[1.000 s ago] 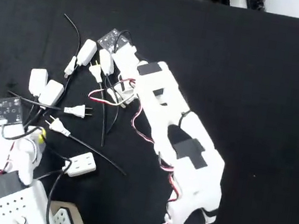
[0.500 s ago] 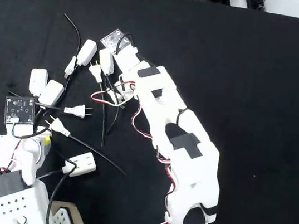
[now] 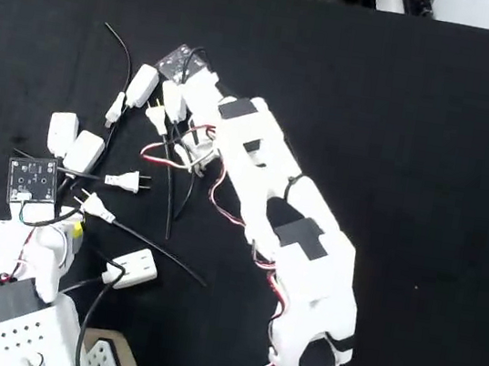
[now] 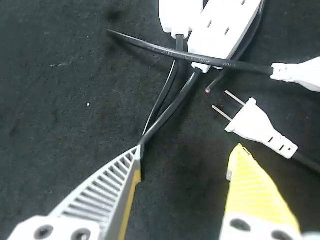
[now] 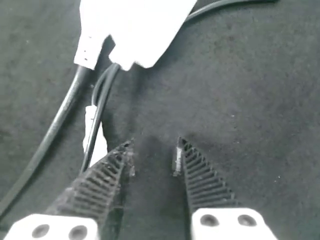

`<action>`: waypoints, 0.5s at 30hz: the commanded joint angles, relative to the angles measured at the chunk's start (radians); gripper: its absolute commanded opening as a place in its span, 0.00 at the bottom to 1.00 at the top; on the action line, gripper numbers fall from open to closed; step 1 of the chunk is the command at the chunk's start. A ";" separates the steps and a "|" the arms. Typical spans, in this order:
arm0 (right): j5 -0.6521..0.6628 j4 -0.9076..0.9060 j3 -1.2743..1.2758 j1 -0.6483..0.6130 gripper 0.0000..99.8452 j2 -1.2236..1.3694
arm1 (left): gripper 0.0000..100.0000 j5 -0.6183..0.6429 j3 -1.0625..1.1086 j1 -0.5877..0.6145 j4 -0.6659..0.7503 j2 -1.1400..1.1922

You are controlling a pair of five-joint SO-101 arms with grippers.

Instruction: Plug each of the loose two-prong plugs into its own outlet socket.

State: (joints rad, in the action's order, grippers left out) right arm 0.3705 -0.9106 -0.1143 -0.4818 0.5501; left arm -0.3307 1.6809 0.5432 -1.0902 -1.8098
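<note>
Several white two-prong plugs and outlet sockets with black cords lie at the table's left. One plug (image 3: 94, 207) (image 4: 256, 124) lies just beyond the yellow finger (image 4: 250, 185) of my left gripper (image 4: 189, 149), which is open over two crossing cords with nothing in it. Two sockets (image 3: 74, 141) (image 4: 220, 25) lie farther out. Another plug (image 3: 124, 182) lies between them and the right arm. My right gripper (image 5: 154, 145) hovers open, with a narrow gap, over bare cloth just short of a white socket body (image 5: 140, 25) and a cord (image 5: 100, 100). Its wrist sits near a plug (image 3: 156, 116) and a socket (image 3: 141, 85).
A further socket (image 3: 135, 268) lies near the left arm's base (image 3: 21, 324). Loose black cords (image 3: 164, 258) cross the black cloth between the arms. The right arm (image 3: 292, 236) stretches diagonally across the middle. The cloth to the right and far side is bare.
The left arm's wrist has swung slightly right and forward toward the plugs. The right arm has crept a little toward the far left. No plug or socket has been picked up.
</note>
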 commanded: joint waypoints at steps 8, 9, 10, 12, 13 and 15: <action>0.003 0.084 0.142 -0.063 0.13 -0.189 | 0.27 -0.008 0.019 -0.016 0.012 -0.008; 0.003 0.091 0.150 -0.061 0.13 -0.197 | 0.27 -0.008 0.019 -0.016 0.012 -0.008; 0.003 0.095 0.156 -0.061 0.13 -0.202 | 0.27 -0.008 0.019 -0.016 0.012 -0.008; 0.003 0.097 0.166 -0.068 0.13 -0.202 | 0.27 -0.008 0.019 -0.016 0.012 -0.008; 0.003 0.097 0.166 -0.081 0.13 -0.202 | 0.27 -0.008 0.019 -0.016 0.012 -0.008; 0.014 0.094 0.173 -0.101 0.13 -0.202 | 0.27 -0.008 0.019 -0.016 0.012 -0.008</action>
State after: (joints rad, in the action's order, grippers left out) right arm 0.3690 -0.8309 0.0606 -0.5462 0.4058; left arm -0.3307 1.6809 0.5370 -1.0902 -1.8098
